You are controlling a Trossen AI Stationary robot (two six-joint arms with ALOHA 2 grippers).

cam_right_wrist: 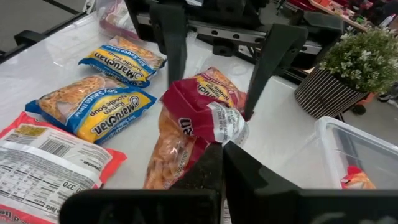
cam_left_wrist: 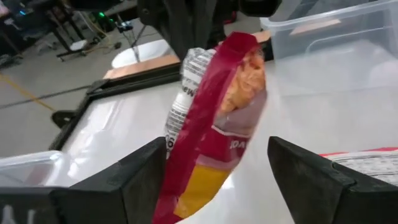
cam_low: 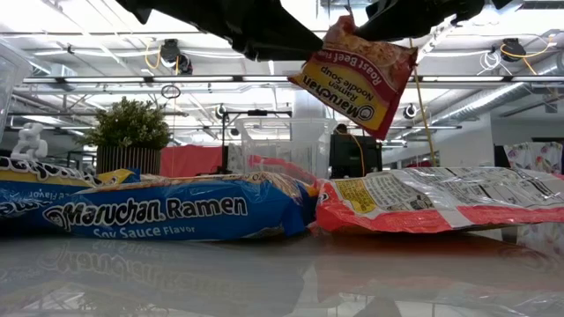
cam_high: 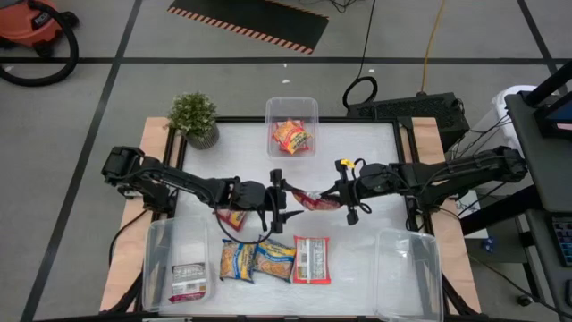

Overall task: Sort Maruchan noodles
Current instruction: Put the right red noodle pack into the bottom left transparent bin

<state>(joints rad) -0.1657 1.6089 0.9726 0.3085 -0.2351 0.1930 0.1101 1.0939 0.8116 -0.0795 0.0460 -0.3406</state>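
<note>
Midair, right tool [cam_right_wrist: 221,149] (pinching packet [cam_right_wrist: 186,124])

You have a potted plant [cam_high: 194,117] at the table's [cam_high: 357,233] far left corner, and three clear bins on the white top: one at the far edge [cam_high: 292,109], one at the near left [cam_high: 159,259], one at the near right [cam_high: 408,268]. Beyond the table, an orange vacuum [cam_high: 31,22] and a striped floor mat [cam_high: 250,21] (both well apart from it).
</note>
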